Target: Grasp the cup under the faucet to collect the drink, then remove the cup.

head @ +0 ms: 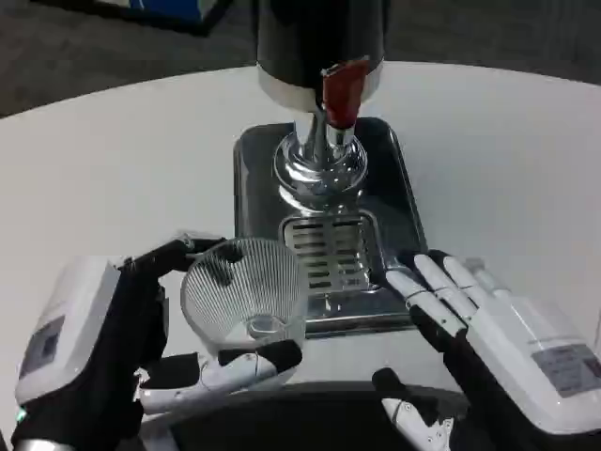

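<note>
Cup (246,291), clear and ribbed, sits at lower centre-left of the frame, tilted with its mouth toward the camera, grasped by the left hand (113,348): dark fingers (174,252) curl over its upper rim and a white, black-tipped thumb presses against its near side. It is left of the slotted drip grate (333,249) on the steel tray (376,178). The red-handled faucet (340,94) hangs above, at upper centre. The right hand (488,329) is released, fingers spread flat at the tray's lower right edge above the white desk (113,169)

Clear ribbed cup (242,291) tilted, held left of faucet (340,94).
</note>
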